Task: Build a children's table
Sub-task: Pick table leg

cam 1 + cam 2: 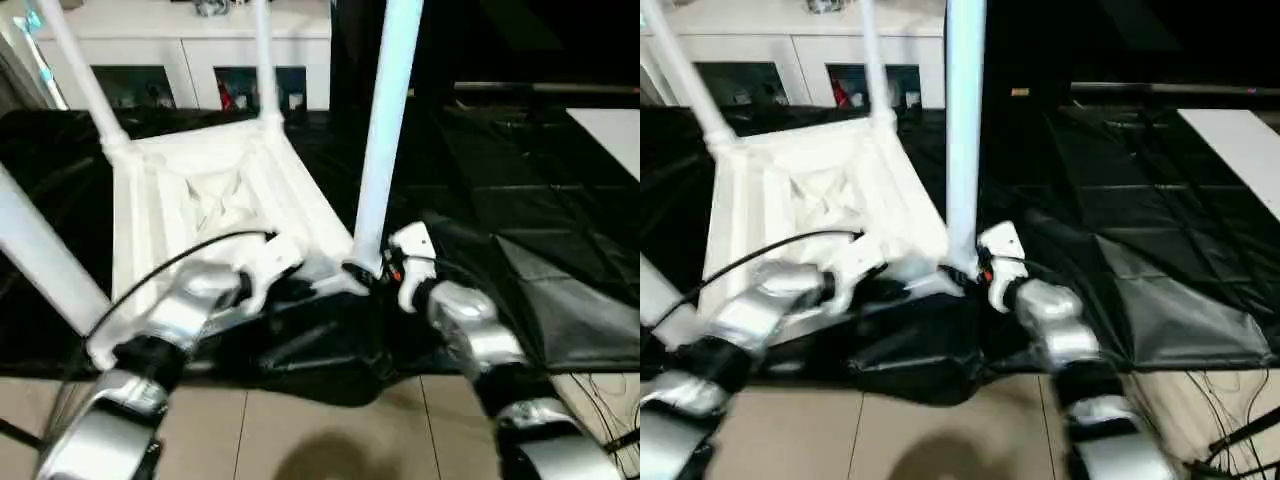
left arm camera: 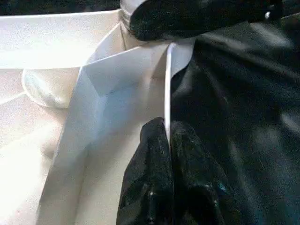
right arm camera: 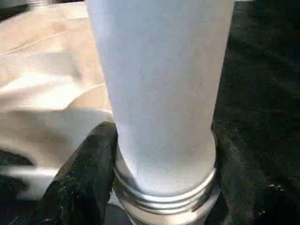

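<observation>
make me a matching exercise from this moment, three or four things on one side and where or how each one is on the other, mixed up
1. left gripper
2. right gripper
3. tabletop
4. black sheet

A. lying upside down, ribbed underside up
B. around the base of a white leg
C. covering the large table
D. shut on the tabletop's thin rim

Pairs: 1-D, 2-B, 3-A, 4-C

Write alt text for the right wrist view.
A thick white table leg stands upright with its threaded, ringed base at the corner socket of the upturned white tabletop. The right gripper has its two black fingers on either side of the leg's base. Black sheeting lies beyond.
</observation>
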Motion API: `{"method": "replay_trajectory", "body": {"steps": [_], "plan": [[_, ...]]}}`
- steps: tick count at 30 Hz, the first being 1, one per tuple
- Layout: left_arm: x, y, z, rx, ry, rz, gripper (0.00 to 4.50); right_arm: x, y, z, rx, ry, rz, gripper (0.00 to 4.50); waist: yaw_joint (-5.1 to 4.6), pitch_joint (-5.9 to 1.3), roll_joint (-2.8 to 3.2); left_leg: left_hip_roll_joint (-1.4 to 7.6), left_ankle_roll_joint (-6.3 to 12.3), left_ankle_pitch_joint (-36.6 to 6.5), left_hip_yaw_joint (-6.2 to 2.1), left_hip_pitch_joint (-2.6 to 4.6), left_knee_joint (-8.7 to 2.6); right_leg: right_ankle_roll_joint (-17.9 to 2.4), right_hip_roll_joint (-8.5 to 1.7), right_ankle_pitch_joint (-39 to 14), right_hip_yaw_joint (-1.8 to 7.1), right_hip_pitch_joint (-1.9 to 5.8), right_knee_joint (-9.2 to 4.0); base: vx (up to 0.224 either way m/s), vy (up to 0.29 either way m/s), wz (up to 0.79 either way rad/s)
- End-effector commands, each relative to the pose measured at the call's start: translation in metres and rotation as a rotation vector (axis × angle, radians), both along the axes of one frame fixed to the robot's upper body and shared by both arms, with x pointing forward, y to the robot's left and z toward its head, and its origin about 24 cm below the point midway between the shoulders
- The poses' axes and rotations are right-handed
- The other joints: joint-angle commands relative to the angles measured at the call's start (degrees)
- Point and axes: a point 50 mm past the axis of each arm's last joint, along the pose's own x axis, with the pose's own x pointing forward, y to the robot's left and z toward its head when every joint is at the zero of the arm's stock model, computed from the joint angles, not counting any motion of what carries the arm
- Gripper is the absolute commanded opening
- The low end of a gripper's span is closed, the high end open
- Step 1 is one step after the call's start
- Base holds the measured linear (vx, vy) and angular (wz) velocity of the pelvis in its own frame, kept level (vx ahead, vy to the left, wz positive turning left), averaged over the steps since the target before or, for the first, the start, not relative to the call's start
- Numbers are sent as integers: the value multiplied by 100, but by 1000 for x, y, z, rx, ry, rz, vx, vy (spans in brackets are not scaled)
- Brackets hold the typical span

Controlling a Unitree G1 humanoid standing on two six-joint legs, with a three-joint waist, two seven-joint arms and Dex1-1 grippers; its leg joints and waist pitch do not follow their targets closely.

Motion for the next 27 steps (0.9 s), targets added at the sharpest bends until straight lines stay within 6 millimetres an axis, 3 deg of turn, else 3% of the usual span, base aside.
{"method": "replay_trajectory", "body": {"steps": [1,5,8,9,10,16,20,21,23,25,27], "plan": [[1,-7,-15,36,38,122,0,-6,20,-15,15,98,-34,266,5,-252,13,42,-106,-1739,-7,31,-417,-1045,-324,-2012,147,174,-547,0,0,0],[5,-20,-19,62,37,180,0,-5,37,-15,4,104,-77,266,49,-282,-19,19,-22,-1523,5,-7,-400,-1065,-317,-1503,146,213,-523,0,0,0],[4,-20,-19,55,45,165,0,-7,41,-14,11,95,-39,266,68,-287,-13,24,48,-1431,2,-32,-398,-1060,-328,-1413,142,234,-511,0,0,0],[3,-21,-19,51,54,154,0,-8,42,-14,20,92,-21,301,72,-278,-7,28,62,-1446,3,-31,-404,-1050,-328,-1458,139,224,-521,0,0,0],[3,-21,-19,50,58,149,0,-8,43,-14,24,92,-15,301,69,-278,-8,30,65,-1477,1,-28,-408,-1041,-331,-1524,139,225,-524,0,0,0],[0,-7,-26,96,85,126,0,-1,31,1,-30,-37,-8,375,29,-259,-8,32,22,-1643,-26,-63,-447,-914,-334,-1861,131,223,-549,0,0,0],[-4,5,-26,130,73,36,0,2,17,10,-18,-82,69,386,-9,-259,-29,37,82,-1696,-19,-50,-441,-942,-337,-1930,142,212,-566,0,0,0],[-5,6,-26,136,74,20,0,2,15,11,-16,-84,86,386,9,-268,-35,50,112,-1668,-30,-49,-445,-941,-346,-1861,143,228,-563,0,0,0],[-15,23,-26,176,102,-101,0,-6,3,15,-45,-117,297,386,-16,-288,-46,55,269,-1350,-26,-122,-415,-1049,-336,-1216,137,295,-496,0,0,0],[-22,28,-23,140,127,-189,0,-12,-3,16,-60,-130,383,386,-31,-292,-32,63,303,-1268,-6,-101,-390,-1175,-332,-950,144,268,-478,0,0,0],[-30,32,-20,118,142,-272,0,-15,-7,16,-65,-127,432,386,-16,-323,-22,74,353,-1004,2,-90,-365,-1407,-338,-404,143,294,-409,0,0,0]]}}
